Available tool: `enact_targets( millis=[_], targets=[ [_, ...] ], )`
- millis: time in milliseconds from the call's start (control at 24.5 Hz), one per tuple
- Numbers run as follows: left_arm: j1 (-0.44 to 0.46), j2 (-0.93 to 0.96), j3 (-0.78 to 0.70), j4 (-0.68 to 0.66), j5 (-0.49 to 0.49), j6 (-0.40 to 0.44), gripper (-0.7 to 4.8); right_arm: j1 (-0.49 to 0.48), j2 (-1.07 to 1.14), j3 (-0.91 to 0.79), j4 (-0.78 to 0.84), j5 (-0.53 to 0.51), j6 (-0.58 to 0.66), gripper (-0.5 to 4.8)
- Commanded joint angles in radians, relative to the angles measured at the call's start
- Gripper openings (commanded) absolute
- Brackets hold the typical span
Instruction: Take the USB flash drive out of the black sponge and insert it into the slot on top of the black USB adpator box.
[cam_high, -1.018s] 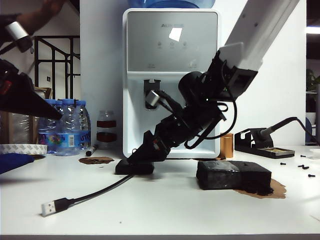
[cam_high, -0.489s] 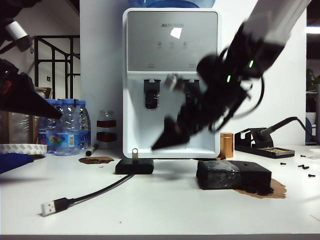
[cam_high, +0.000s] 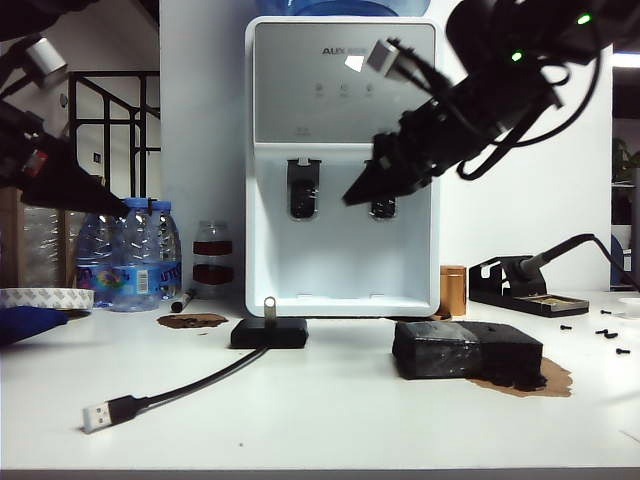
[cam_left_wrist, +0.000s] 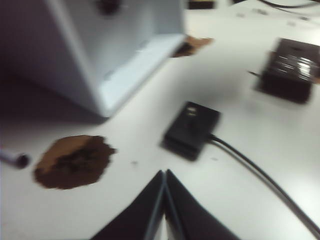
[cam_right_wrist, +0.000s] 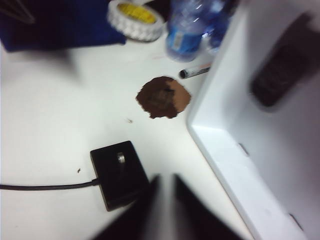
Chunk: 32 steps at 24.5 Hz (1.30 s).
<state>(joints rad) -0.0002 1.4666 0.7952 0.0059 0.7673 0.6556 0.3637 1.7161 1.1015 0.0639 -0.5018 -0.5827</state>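
While the USB flash drive (cam_high: 268, 305) stands upright in the top of the black USB adpator box (cam_high: 269, 333), its loop uppermost, both grippers hang clear of it, holding nothing. From that box, the right gripper (cam_high: 349, 199) hovers high toward 1 o'clock, in front of the white water dispenser (cam_high: 343, 160), its 2 fingers (cam_right_wrist: 190, 200) pressed together into a closed point. The right wrist view looks down on the box with the drive (cam_right_wrist: 120, 158) seated in it. The left gripper (cam_high: 120, 210) hangs at about 10 o'clock from the box, near the water bottles (cam_high: 140, 255); its 2 fingers (cam_left_wrist: 145, 210) meet tip to tip, shut and touching nothing. The black sponge (cam_high: 466, 350) lies on the table (cam_high: 330, 420) at 3 o'clock from the box, well apart from it. The box's cable (cam_high: 190, 385) runs toward 8 o'clock to a silver plug (cam_high: 96, 417).
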Motion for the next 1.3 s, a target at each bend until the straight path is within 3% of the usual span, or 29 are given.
enact_targets(
  millis=[41, 407, 489, 692, 855, 1018, 1304],
  targets=[
    [0.003, -0.003, 0.002, 0.105, -0.093, -0.137, -0.04, -0.018, -0.113, -0.095, 0.103, 0.072, 0.076, -0.04],
    [0.003, -0.080, 0.002, 0.198, -0.276, -0.327, -0.04, -0.138, -0.429, -0.274, 0.124, 0.278, 0.327, -0.04],
    [0.003, -0.116, 0.002, 0.207, -0.301, -0.359, -0.04, -0.196, -0.509, -0.339, 0.155, 0.255, 0.389, -0.04],
    [0.003, -0.226, 0.002, 0.207, -0.380, -0.424, -0.04, -0.385, -0.731, -0.545, 0.314, 0.088, 0.613, -0.04],
    [0.003, -0.320, 0.002, 0.185, -0.492, -0.441, -0.04, -0.436, -0.938, -0.707, 0.465, 0.083, 0.610, -0.04],
    [0.003, -0.413, 0.002, 0.079, -0.587, -0.453, -0.04, -0.433, -1.120, -0.883, 0.493, 0.085, 0.616, -0.04],
    [0.003, -0.618, 0.002, -0.095, -0.584, -0.482, -0.04, -0.435, -1.364, -1.094, 0.506, 0.102, 0.618, -0.04]
  ],
)
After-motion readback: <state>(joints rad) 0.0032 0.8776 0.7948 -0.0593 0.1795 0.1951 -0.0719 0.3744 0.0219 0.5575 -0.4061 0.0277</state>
